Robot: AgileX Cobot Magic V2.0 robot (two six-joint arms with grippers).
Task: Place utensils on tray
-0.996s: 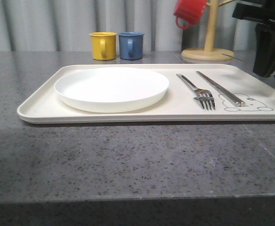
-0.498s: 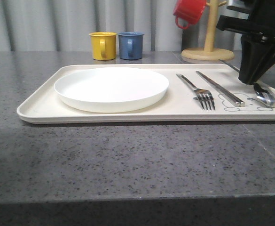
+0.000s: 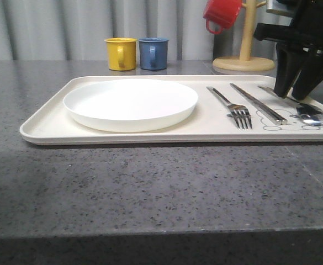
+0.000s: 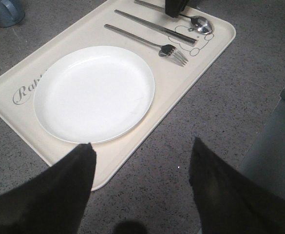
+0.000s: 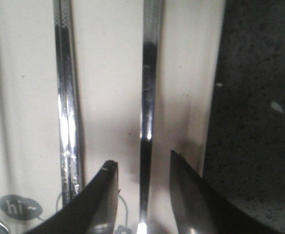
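The right gripper (image 3: 295,95) stands over the tray's right end with its jaws apart, one finger on either side of the spoon (image 3: 310,114). In the right wrist view the spoon's handle (image 5: 147,112) runs straight up the gap between the two dark fingertips (image 5: 105,195), and neither appears to press on it. The handle lies flat on the tray, so I judge the spoon to be set down and released, the fingers straddling it only because that is how it was carried.

The spoon lies closest to the tray's right edge, its bowl toward the front over the printed rabbit. Just beside it toward the centre is the pair of chopsticks, then the fork (image 3: 233,106), all three roughly parallel with their working ends toward the front, laid as a place setting to the right of the round white plate (image 3: 131,103). The cream tray (image 3: 45,130) carries all of them.

The left gripper (image 4: 142,190) hangs with its jaws wide apart and holding nothing, above the grey tabletop at the tray's front edge near the plate.

With fork, chopsticks and spoon all on the tray, the task looks essentially complete; what remains is lifting the right gripper clear without nudging the spoon.
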